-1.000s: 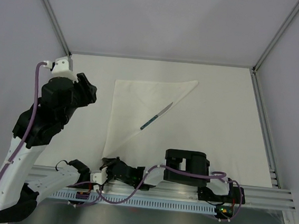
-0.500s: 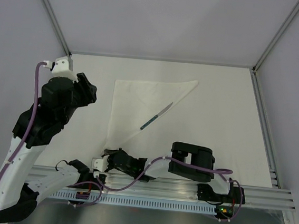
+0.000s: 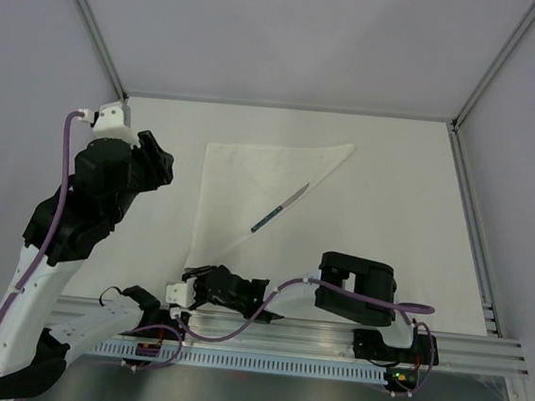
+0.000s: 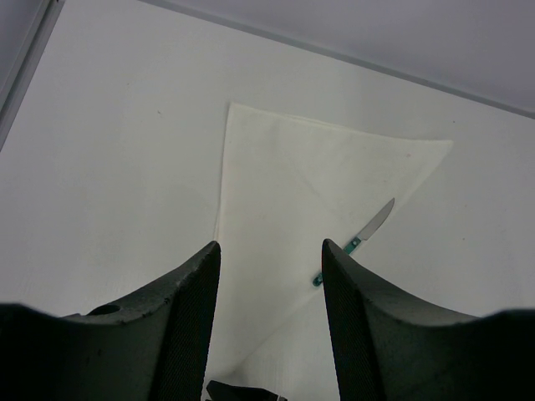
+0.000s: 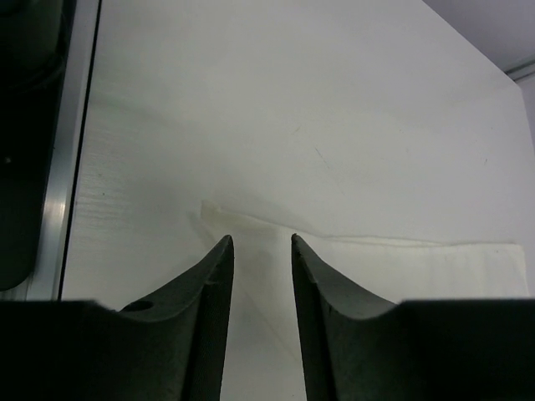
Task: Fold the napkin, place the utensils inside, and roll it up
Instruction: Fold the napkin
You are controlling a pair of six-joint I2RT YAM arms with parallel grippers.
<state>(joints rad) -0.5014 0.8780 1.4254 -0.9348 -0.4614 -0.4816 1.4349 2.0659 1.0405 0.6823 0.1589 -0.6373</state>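
Right tool, narrowly parted, hides the folded napkin's near corner from overhead; left tool hangs wide; teal-handled knife lies on the cloth.

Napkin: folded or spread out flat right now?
Folded. The napkin lies as a triangle, not a square, with the knife along its long edge.

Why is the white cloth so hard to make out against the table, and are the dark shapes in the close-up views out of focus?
Top external view: soft, even light and white napkin on white table leave only faint edges; the knife is crisp. Left wrist view: left gripper dark, soft-edged, close to the lens. Right wrist view: right gripper likewise; a thin shadow outlines the napkin.
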